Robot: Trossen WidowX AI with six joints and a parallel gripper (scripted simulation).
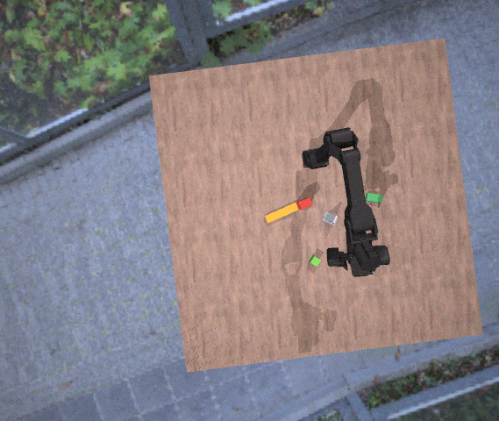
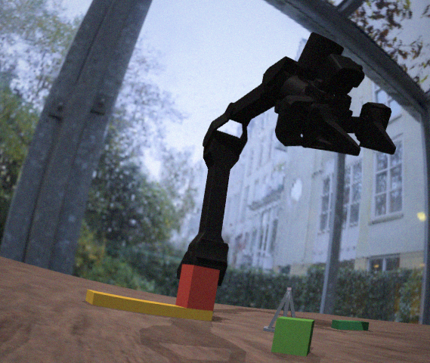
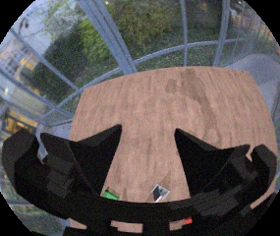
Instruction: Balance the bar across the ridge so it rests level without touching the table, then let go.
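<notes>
The bar is a flat yellow strip [image 1: 280, 213] [image 2: 140, 305] with a red block [image 1: 304, 203] [image 2: 198, 286] on one end. It lies on the wooden table [image 1: 222, 136] [image 2: 31, 316]. The ridge [image 1: 330, 218] [image 2: 284, 307] is a small grey wedge standing just right of the bar's red end, apart from it. It also shows at the bottom of the wrist view [image 3: 157, 193]. My gripper [image 1: 360, 265] [image 2: 367, 147] [image 3: 149, 130] is open and empty. It hangs high above the table, to the right of the ridge.
A bright green cube [image 1: 315, 260] [image 2: 292, 335] sits on the table near the spot below the gripper. A flat dark green block [image 1: 374, 197] [image 2: 349, 324] lies beside the arm's forearm. The arm's base [image 1: 315, 157] stands behind the bar.
</notes>
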